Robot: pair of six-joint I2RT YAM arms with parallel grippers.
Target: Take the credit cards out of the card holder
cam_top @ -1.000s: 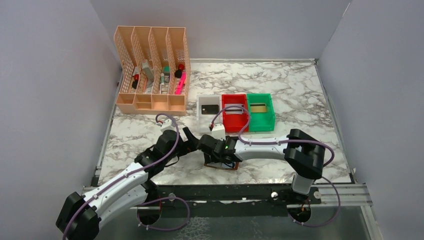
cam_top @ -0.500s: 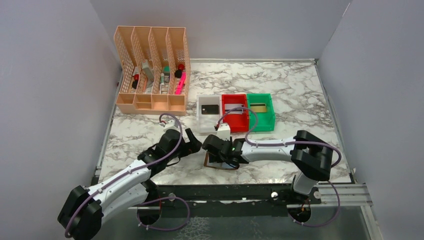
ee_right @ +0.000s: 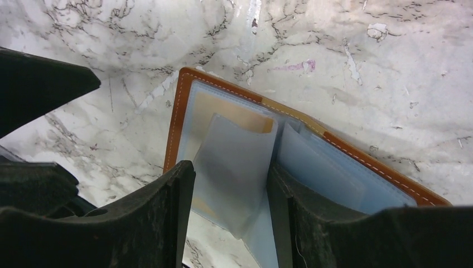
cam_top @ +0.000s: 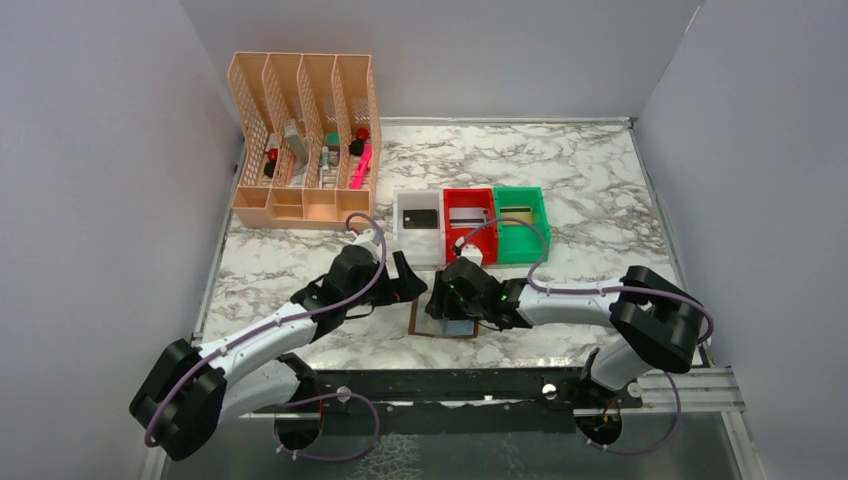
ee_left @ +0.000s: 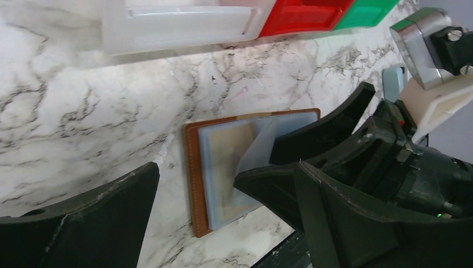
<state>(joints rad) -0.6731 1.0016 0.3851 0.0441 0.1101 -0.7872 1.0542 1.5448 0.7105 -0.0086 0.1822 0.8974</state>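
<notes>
Right wrist: sleeve (ee_right: 234, 162) perhaps between fingers (ee_right: 150, 223)

Just past your right hand (cam_top: 440, 308) sit a white bin (cam_top: 418, 256), red bin (cam_top: 468, 250) and green bin (cam_top: 522, 250); a peach rack (cam_top: 300, 140) stands farther left.

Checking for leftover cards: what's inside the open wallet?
Pale blue sleeves, one between the fingers of the right pincer, and a tan patch behind them. The pincer covers the wallet's lower part.
</notes>
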